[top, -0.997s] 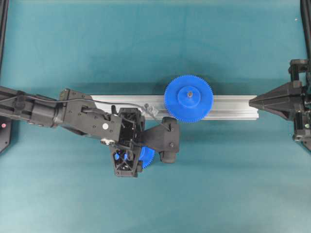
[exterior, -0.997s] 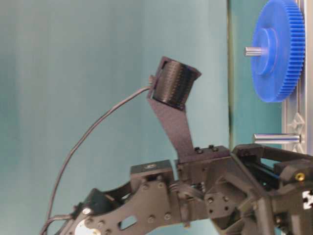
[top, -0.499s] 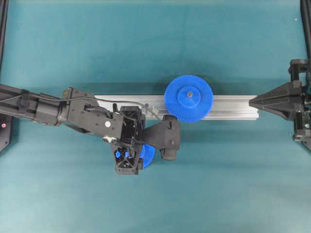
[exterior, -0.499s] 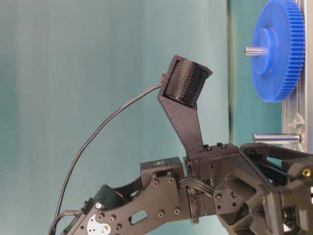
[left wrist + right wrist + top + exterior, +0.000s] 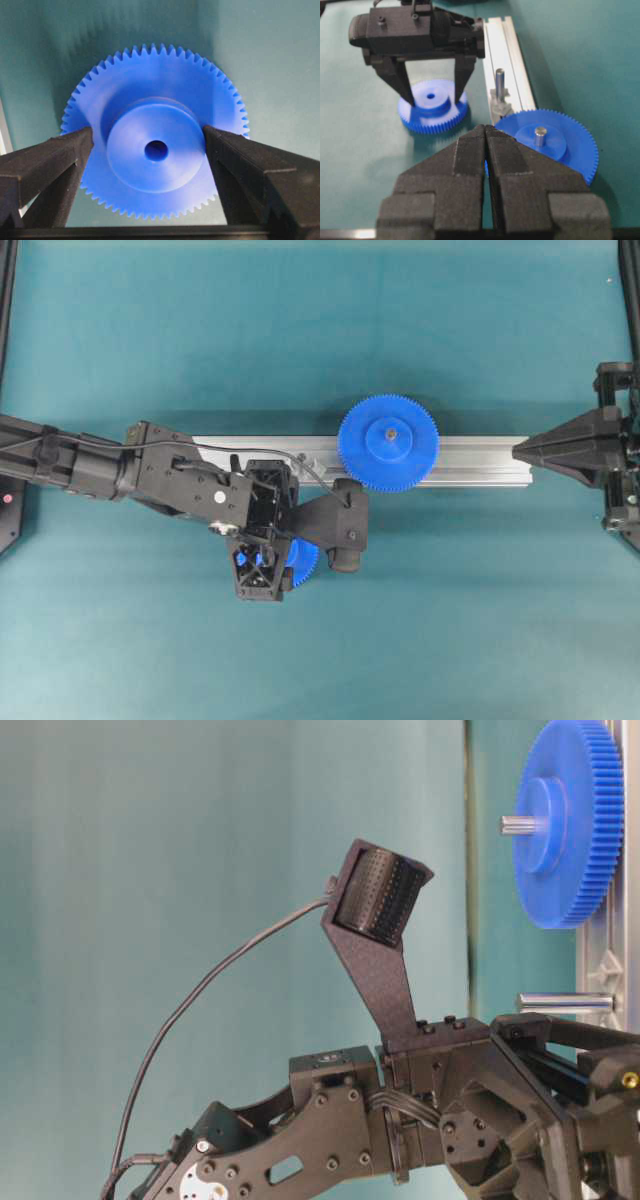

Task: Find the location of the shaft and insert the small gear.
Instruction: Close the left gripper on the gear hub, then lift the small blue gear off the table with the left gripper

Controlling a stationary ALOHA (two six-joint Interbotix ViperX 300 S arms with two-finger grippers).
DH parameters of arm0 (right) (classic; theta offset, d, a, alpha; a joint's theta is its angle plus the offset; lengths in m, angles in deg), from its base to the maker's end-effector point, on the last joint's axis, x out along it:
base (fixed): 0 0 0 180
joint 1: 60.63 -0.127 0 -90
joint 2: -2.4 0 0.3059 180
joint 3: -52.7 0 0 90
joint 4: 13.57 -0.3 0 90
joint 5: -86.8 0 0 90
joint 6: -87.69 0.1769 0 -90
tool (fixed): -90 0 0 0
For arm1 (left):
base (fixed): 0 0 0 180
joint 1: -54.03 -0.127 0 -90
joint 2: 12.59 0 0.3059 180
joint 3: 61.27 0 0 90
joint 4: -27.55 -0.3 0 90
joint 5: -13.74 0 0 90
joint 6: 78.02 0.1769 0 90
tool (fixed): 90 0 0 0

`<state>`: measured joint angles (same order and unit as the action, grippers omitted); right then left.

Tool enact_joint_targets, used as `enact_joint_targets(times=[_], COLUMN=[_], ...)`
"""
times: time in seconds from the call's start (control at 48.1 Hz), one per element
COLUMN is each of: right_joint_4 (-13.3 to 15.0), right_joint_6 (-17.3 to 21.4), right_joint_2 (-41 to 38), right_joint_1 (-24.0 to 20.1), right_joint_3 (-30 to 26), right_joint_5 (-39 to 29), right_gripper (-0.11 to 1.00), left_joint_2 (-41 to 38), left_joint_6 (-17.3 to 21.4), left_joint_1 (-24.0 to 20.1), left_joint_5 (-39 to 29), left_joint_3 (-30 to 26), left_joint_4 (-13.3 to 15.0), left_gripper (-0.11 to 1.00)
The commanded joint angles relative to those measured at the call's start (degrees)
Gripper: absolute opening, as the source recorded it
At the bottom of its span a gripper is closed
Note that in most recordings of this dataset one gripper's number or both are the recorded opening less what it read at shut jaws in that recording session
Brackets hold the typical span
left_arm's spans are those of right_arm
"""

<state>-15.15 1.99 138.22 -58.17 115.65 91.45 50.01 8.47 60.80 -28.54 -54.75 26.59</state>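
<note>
Fingers (image 5: 50, 160) of the left gripper (image 5: 150, 150) stand spread wide, either side of the small gear's (image 5: 155, 135) raised hub — gear flat on the mat, between them, not yet held. The shaft (image 5: 499, 80) stands upright just beside, on the rail (image 5: 507, 55). The right gripper (image 5: 485, 150), well apart, is closed.

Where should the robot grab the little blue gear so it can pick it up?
Probably by the raised round hub of the small gear, coming straight down from above. The gear lies flat on the mat, so its thin toothed rim offers little to pinch. The left gripper already has its open jaws on either side of the hub.
</note>
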Motion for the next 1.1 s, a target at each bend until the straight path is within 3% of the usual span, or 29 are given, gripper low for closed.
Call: enact_joint_targets(times=[0.0, 0.623, 0.706, 0.831, 1.08], right_joint_4=[-0.1, -0.1, -0.2, -0.1, -0.2], right_joint_6=[0.5, 0.6, 0.5, 0.5, 0.6], right_joint_2=[-0.4, -0.4, -0.4, -0.4, -0.4], right_joint_1=[0.2, 0.2, 0.2, 0.2, 0.1], right_joint_3=[-0.6, -0.6, -0.6, -0.6, -0.6], right_joint_5=[0.4, 0.3, 0.3, 0.4, 0.4], right_gripper=[0.01, 0.01, 0.01, 0.01, 0.01], left_joint_2=[-0.1, -0.6, -0.6, -0.4, -0.4], left_joint_6=[0.0, -1.0, -1.1, -1.0, -0.7], left_joint_1=[0.4, 0.5, 0.6, 1.0, 1.1], left_joint_5=[-0.2, -0.4, -0.7, -1.1, -1.1], left_joint_3=[0.4, 0.4, 0.3, 0.1, -0.3], left_joint_4=[-0.2, -0.2, -0.2, -0.2, -0.2], left_gripper=[0.94, 0.92, 0.86, 0.64, 0.64])
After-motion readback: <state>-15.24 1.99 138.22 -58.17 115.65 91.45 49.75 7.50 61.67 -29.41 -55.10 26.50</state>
